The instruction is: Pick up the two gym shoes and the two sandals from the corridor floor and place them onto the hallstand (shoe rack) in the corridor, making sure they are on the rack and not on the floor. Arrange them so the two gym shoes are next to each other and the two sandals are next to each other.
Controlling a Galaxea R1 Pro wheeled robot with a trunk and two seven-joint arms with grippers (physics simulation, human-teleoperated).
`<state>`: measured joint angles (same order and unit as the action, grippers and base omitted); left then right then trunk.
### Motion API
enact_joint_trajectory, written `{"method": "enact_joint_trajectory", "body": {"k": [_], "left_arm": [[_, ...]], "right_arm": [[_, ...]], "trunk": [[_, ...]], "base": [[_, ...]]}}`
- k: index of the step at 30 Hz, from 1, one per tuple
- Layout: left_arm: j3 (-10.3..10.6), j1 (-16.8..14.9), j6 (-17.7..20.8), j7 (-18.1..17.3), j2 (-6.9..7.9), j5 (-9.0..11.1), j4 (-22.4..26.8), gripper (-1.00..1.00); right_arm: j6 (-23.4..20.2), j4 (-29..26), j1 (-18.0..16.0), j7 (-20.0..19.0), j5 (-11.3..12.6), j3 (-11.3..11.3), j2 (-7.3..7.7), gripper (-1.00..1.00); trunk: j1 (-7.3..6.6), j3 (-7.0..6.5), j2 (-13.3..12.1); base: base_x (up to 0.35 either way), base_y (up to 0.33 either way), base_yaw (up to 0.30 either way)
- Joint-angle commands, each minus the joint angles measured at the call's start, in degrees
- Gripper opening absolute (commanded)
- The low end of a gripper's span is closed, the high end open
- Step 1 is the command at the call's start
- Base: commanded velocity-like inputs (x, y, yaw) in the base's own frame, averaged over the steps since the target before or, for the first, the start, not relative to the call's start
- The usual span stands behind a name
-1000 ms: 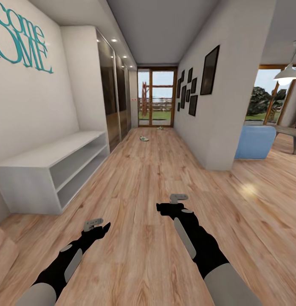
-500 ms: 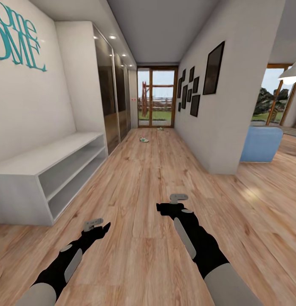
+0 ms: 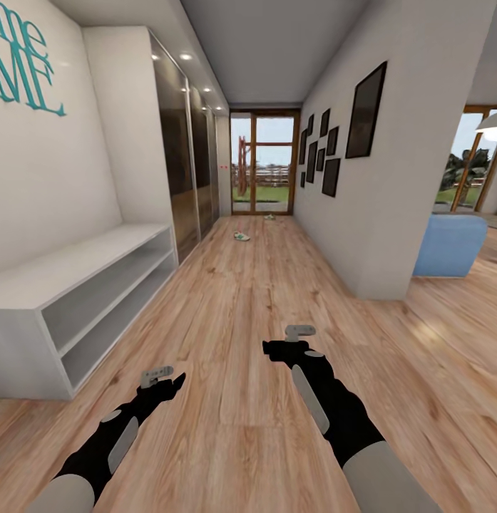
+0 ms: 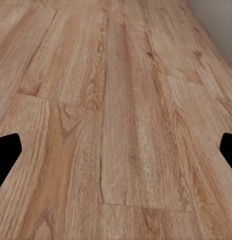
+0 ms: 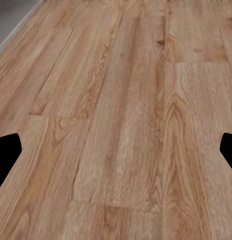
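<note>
Both pincers — the left pincer [image 3: 161, 376] and the right pincer [image 3: 294, 338] — hang with fingers spread and empty above the corridor floor [image 3: 234, 313]. Far down the corridor, near the glass door [image 3: 263, 162], one gym shoe [image 3: 241, 236] lies on the floor, and another small shoe [image 3: 269, 216] is beyond it — too small to identify. A white two-shelf bench [image 3: 77, 299] stands along the left wall.

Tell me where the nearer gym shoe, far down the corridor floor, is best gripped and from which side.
The nearer gym shoe lies low on the corridor floor, so coming from above is likely best, with the jaws across its narrow width near the ankle opening. It is too small here to tell heel from toe; choose the exact side once closer.
</note>
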<state>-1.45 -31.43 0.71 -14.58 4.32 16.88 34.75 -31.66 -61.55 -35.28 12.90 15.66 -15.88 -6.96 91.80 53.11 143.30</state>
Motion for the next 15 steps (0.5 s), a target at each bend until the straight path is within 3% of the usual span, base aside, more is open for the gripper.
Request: {"method": "enact_joint_trajectory", "body": {"k": [1, 15], "left_arm": [[-0.1, 0.0, 0.1, -0.4, -0.01, 0.4, 0.0, 1.0], [-0.1, 0.0, 0.1, -0.4, -0.01, 0.4, 0.0, 1.0]], "right_arm": [[-0.2, -0.1, 0.0, 0.5, 0.6, -0.1, 0.02, 1.0], [-0.2, -0.1, 0.0, 0.5, 0.6, -0.1, 0.02, 1.0]], "trunk": [[0.02, 0.06, 0.0], [0.02, 0.06, 0.0]], "base": [[0.347, 0.0, 0.0], [0.347, 0.0, 0.0]]}}
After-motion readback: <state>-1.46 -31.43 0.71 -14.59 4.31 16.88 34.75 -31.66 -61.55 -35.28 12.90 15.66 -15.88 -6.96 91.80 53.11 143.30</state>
